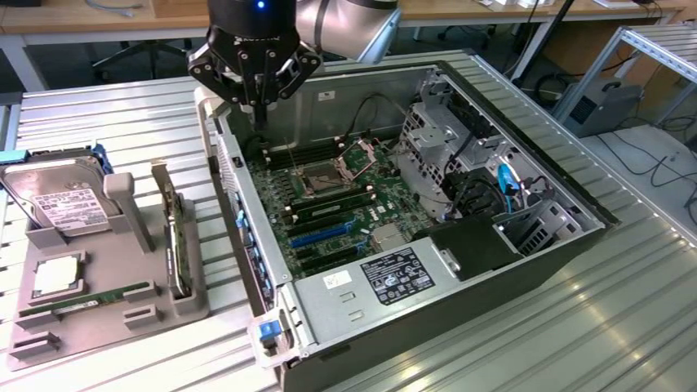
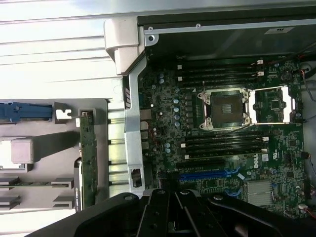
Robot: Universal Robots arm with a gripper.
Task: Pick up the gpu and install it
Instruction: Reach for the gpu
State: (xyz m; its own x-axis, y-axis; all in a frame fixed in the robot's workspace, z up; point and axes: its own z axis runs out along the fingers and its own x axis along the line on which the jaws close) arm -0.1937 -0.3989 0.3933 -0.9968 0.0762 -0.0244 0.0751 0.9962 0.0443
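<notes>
I have the gripper (image 1: 259,113) clenched on nothing, hanging over a corner of the open computer case (image 1: 544,245). The gpu (image 1: 171,237) stands on edge in the grey holder (image 1: 98,318) on the counter (image 1: 120,114) (just beside the case, apart from the gripper).

closed end effector (image 1: 259,121) above open computer case (image 1: 360,86), gpu (image 1: 171,241) in holder (image 1: 153,310)

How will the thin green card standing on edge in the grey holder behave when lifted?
The thin green circuit card looks stiff and probably light, being a flat board. Standing on edge in the grey plastic holder, it may tip once freed.
</notes>
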